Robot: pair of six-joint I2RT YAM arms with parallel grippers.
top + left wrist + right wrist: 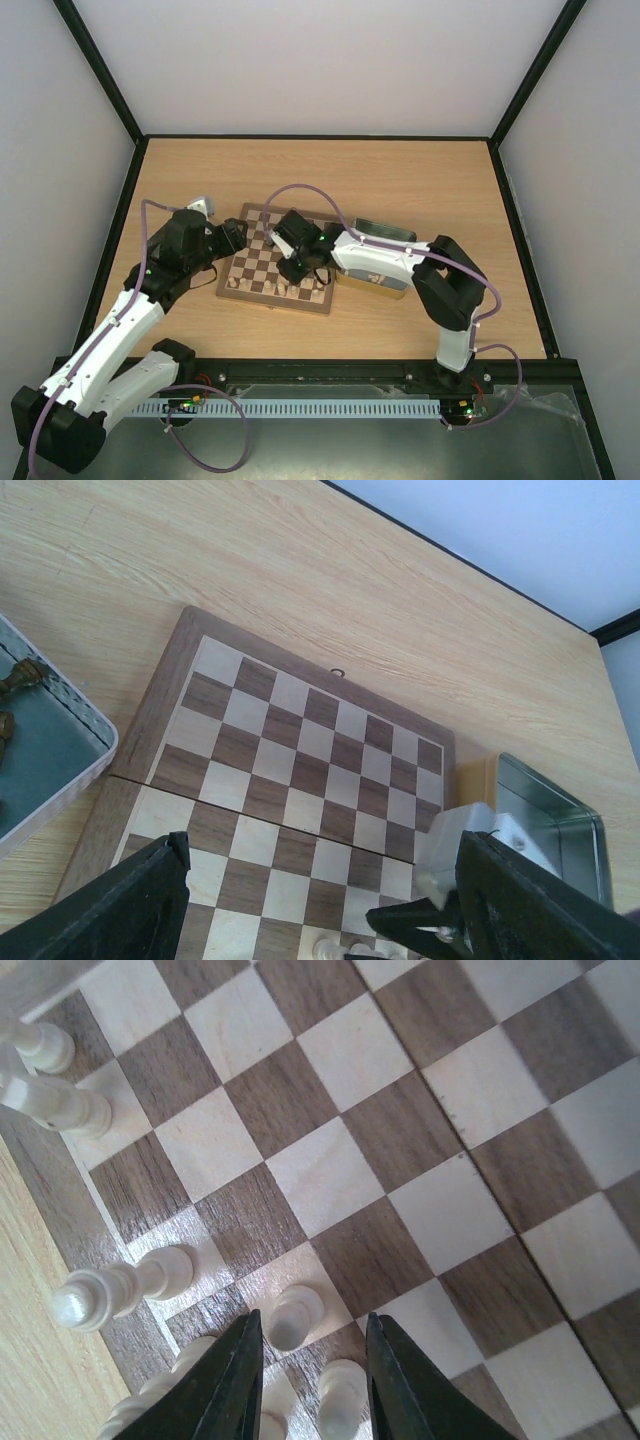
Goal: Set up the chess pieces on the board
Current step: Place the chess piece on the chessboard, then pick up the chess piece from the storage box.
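Right fingers (215, 1390) hover released over a pale pawn (295, 1315), light, slick, tippy; pinch its neck. Left fingers (110, 910) splayed, empty.

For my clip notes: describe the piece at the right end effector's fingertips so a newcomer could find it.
Find the chessboard, then the pale pieces along its near edge under the right end effector. The pawn stands level with its open fingertips; a second pale piece sits deeper in the gap, a third piece outside by the border.

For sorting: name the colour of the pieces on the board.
The pieces are pale beige; clearest in right wrist view.
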